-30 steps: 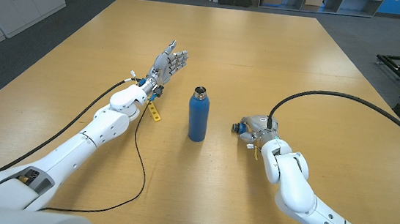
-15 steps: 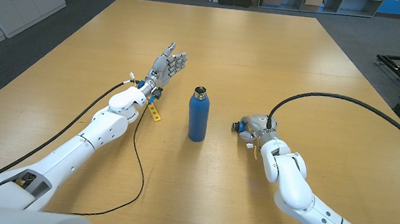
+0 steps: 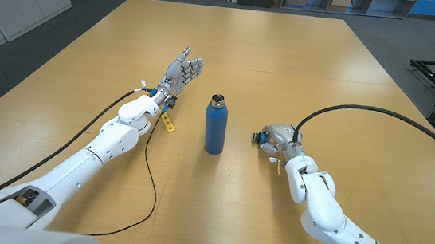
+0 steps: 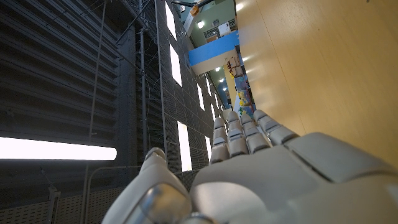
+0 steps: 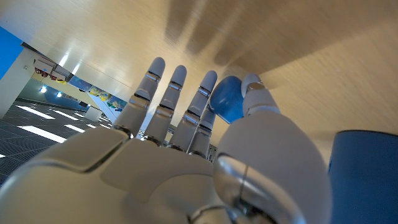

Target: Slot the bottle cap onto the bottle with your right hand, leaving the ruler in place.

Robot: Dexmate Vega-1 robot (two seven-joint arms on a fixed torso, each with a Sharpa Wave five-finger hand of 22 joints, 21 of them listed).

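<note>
While the right robot hand (image 3: 274, 139) sits low on the counter (image 3: 304, 58) just to the right of the blue bottle (image 3: 215, 125), its fingers (image 5: 163, 99) reach out nearly straight and side by side, and the thumb (image 5: 256, 93) lies against a rounded blue bottle cap (image 5: 225, 104). In the right wrist view the cap is wedged between the thumb and the nearest finger, so the hand appears to pinch it; in the head view the cap itself can be made out, a dark and blue piece sticking out at the left tip of the hand. The bottle's blue wall also fills a corner of the right wrist view (image 5: 367, 174), close beside the thumb.

The bottle stands upright near the middle of the counter, its metal neck bare and uncapped. The right hand and the bottle are near one another but apart, with bare wood between them.

To the left of the bottle, the left robot hand (image 3: 182, 71) is raised off the wood with fingers spread and extended, holding nothing. Between that arm's wrist and the bottle, a short yellow ruler (image 3: 169, 122) lies flat on the counter, partly under the wrist, clear of the bottle's base. A black cable (image 3: 151, 176) trails from the left arm across the wood, left of the bottle, and another arcs from the right arm.
</note>
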